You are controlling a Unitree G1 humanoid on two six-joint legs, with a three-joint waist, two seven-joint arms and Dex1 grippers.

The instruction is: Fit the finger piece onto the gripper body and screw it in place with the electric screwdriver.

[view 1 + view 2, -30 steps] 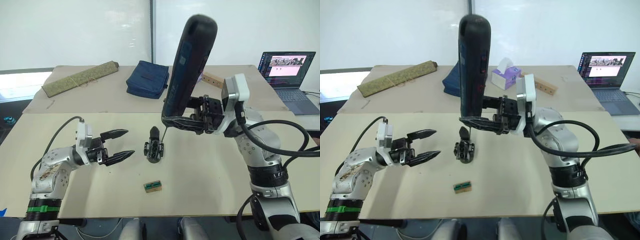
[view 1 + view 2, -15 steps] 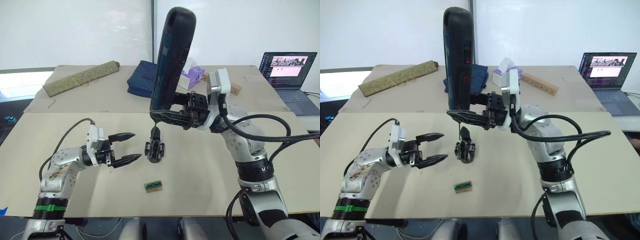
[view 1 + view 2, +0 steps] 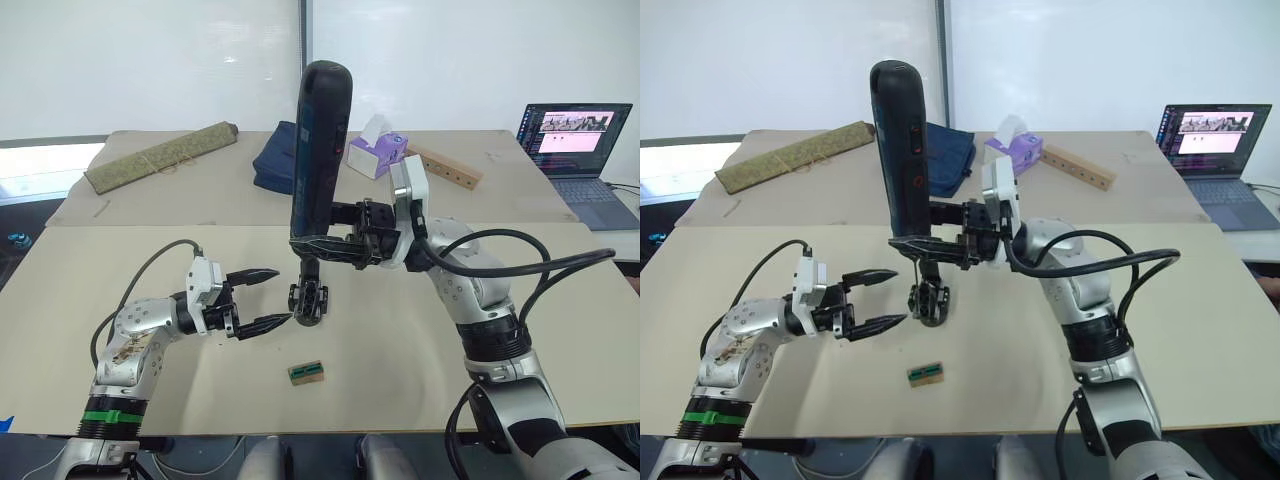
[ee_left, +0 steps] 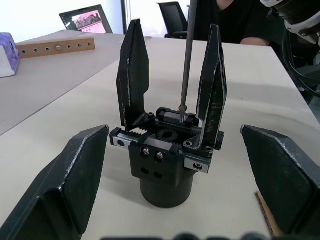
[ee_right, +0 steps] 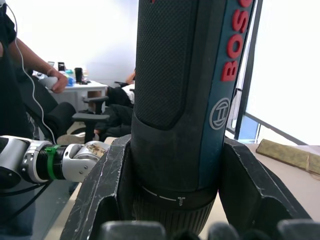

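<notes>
Clamped around the thick black cylindrical electric screwdriver [image 3: 899, 150], the right gripper [image 3: 930, 243] holds it upright, while the left gripper [image 3: 262, 298] is spread wide and empty. Over the last second the right arm has swung the tool leftward, so its thin metal bit [image 4: 185, 55] now touches a screw on the chunky black gripper body [image 4: 165, 165], which suggests driving can begin. That body stands on the beige table [image 3: 420, 360] just beyond the left fingertips [image 3: 278, 320], its tapered black plastic finger piece [image 4: 134, 70] already seated upright.
</notes>
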